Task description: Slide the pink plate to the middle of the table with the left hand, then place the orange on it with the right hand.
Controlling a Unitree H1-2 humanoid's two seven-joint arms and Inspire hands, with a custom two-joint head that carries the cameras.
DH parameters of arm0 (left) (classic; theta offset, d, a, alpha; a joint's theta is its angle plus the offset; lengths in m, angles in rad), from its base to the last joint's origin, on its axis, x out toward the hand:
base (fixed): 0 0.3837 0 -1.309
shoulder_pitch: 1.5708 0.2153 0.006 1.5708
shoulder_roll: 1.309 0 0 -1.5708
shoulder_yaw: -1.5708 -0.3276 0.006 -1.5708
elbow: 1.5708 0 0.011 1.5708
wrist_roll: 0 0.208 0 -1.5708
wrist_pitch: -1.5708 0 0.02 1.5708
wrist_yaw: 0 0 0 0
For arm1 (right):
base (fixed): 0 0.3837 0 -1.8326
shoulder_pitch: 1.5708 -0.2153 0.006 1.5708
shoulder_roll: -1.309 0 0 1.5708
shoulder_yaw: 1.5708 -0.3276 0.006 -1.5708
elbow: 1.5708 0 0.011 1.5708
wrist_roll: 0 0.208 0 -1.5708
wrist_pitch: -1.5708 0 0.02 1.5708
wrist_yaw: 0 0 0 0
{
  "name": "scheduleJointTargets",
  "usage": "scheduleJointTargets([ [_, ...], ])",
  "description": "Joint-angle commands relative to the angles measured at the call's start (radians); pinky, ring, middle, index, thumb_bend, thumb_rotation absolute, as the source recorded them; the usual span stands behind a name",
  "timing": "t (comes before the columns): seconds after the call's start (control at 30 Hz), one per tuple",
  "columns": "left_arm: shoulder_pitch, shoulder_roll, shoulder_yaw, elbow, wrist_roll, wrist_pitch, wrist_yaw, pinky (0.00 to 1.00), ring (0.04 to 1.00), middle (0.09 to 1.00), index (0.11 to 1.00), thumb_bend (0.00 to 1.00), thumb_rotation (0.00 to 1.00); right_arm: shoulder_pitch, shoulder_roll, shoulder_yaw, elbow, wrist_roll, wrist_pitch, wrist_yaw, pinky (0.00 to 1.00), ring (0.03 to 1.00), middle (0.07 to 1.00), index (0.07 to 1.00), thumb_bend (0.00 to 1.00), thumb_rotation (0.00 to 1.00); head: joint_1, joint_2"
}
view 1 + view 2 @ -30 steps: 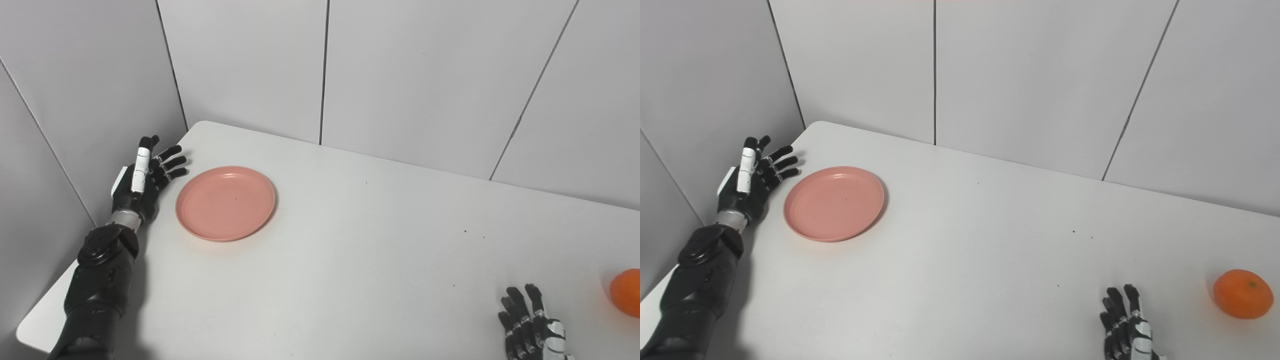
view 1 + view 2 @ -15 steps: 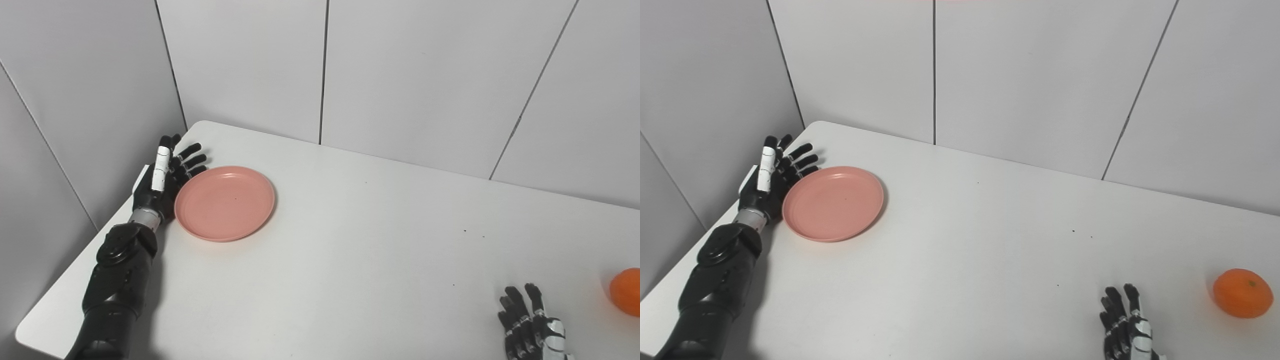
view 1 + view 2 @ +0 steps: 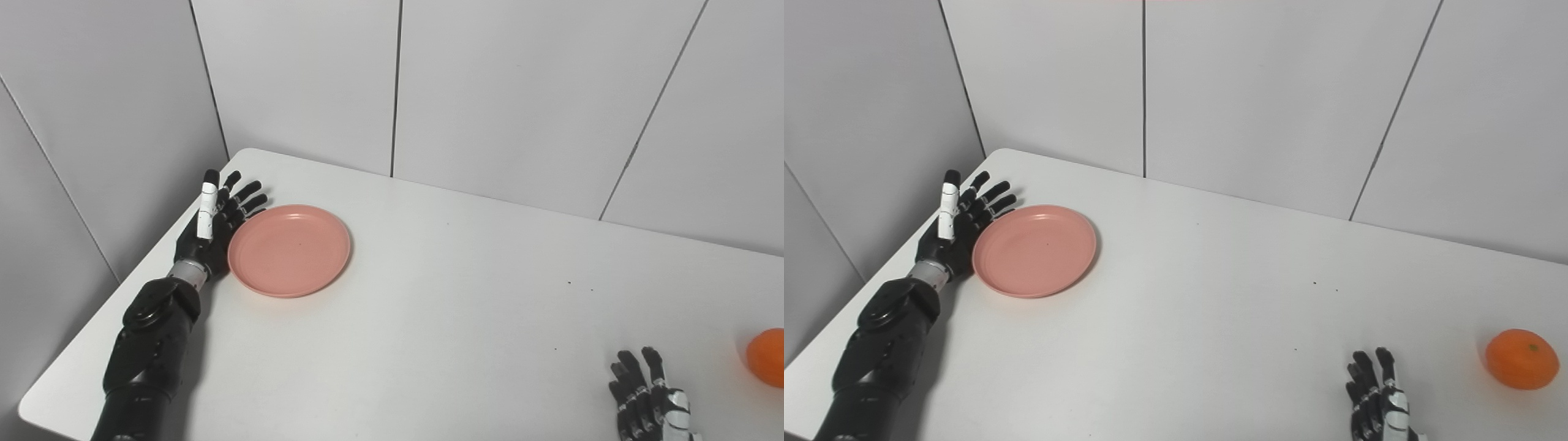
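Left eye view gives you the clearest read: the black left hand [image 3: 211, 229], fingers straight and spread and holding nothing, stands edge-on against the left rim of the round, shallow pink plastic plate [image 3: 289, 250]. That plate lies flat on the white table [image 3: 429, 306] near its far left corner, well short of the middle. You should judge the slide as barely begun; most of the push toward the centre is left, and the whole orange step after it.

Your black-and-white right hand [image 3: 1381, 404] rests low at the bottom edge, fingers extended and apart, empty. The round orange fruit [image 3: 1522, 359] sits near the table's right side, apart from that hand and far from the plate.

On direction: the plate is a circle, so it has no long axis and points nowhere; it faces upward, rim up. The orange is nearly a ball, a little flattened, with a small dark stem mark showing on its upper side. Neither needs turning before you move it.
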Motion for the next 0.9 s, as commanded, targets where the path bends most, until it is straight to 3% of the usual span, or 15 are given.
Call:
scheduleJointTargets([
  [0.0,-0.021,0.013,0.007,-0.011,-0.019,0.001,-0.018,0.88,0.911,0.924,1.0,0.89,0.92,0.082,-0.023,0.01,-0.008,-0.004,0.058,-0.001,1.0,0.955,0.933,0.985,0.75,1.0,0.0,0.0],
  [0.1,-0.018,0.008,0.001,-0.004,-0.016,-0.005,-0.014,0.85,0.898,0.898,1.0,0.88,0.93,0.083,-0.024,0.008,-0.01,-0.003,0.06,0.001,1.0,0.955,0.931,0.986,0.75,1.0,-0.002,0.004],
  [0.33,0.007,-0.031,-0.007,-0.07,-0.024,0.063,0.034,0.79,0.826,0.879,1.0,0.89,0.9,0.087,-0.026,0.01,-0.016,-0.003,0.065,0.004,1.0,0.949,0.927,0.984,0.75,1.0,-0.006,0.012],
  [0.57,0.026,-0.061,-0.038,-0.097,-0.024,0.071,0.004,0.79,0.835,0.866,1.0,0.88,0.89,0.087,-0.023,0.014,-0.021,-0.003,0.073,0.007,1.0,0.955,0.937,0.989,0.75,1.0,-0.018,0.017],
  [0.87,0.047,-0.112,-0.082,-0.173,-0.015,0.116,0.036,0.8,0.828,0.814,1.0,0.9,0.89,0.096,-0.018,0.022,-0.034,-0.007,0.076,0.006,0.98,0.934,0.92,0.97,0.75,1.0,-0.039,0.027],
])
